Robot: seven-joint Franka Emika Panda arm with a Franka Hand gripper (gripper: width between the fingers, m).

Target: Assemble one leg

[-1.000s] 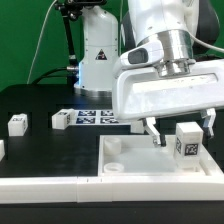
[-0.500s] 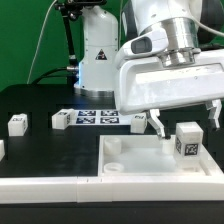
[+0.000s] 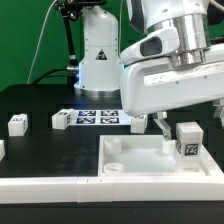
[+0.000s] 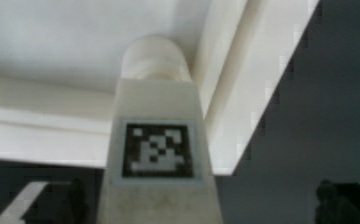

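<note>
A leg [image 3: 187,140], a small white block with a black-and-white tag, stands upright in the corner of the large white tabletop panel [image 3: 140,162] at the exterior view's right. My gripper [image 3: 190,117] is open just above it. One finger [image 3: 163,125] hangs to the leg's left, the other [image 3: 218,108] to its right, and neither touches it. In the wrist view the leg [image 4: 159,130] rises between the two dark fingertips [image 4: 26,200], with the gripper [image 4: 186,205] spread wide around it and the panel [image 4: 52,60] behind.
Two more white leg blocks [image 3: 17,124] [image 3: 62,120] lie on the black table at the exterior view's left, and a third [image 3: 137,121] near the marker board [image 3: 95,117]. The arm's base [image 3: 98,50] stands behind. A white part shows at the left edge [image 3: 2,150].
My gripper has risen a little and shifted toward the exterior view's right, still open. The leg stays standing in the panel's corner.
</note>
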